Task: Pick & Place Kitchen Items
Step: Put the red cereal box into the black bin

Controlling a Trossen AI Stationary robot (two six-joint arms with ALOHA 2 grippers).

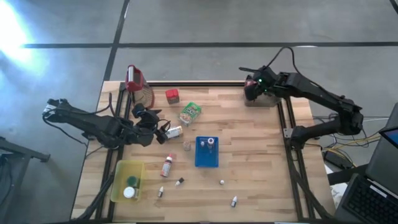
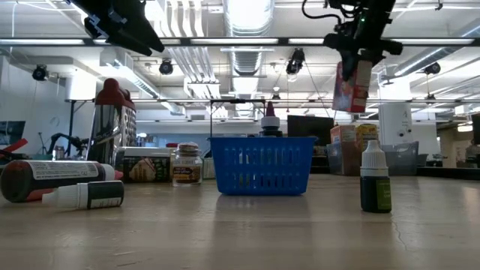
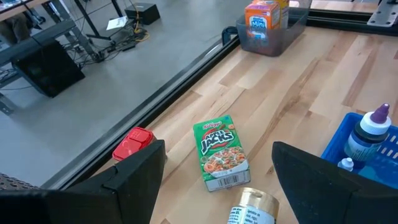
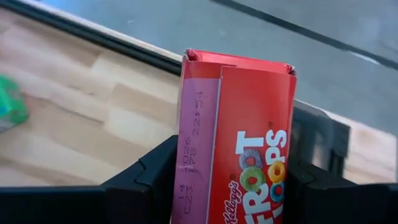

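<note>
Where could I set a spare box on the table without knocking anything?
The widest bare wood lies right of the blue basket, reaching to the table's right rail below the clear bin. Another strip runs between the green cereal box and that bin. It is crowded near the left gripper: jar, red-capped bottle and yellow tray.
</note>
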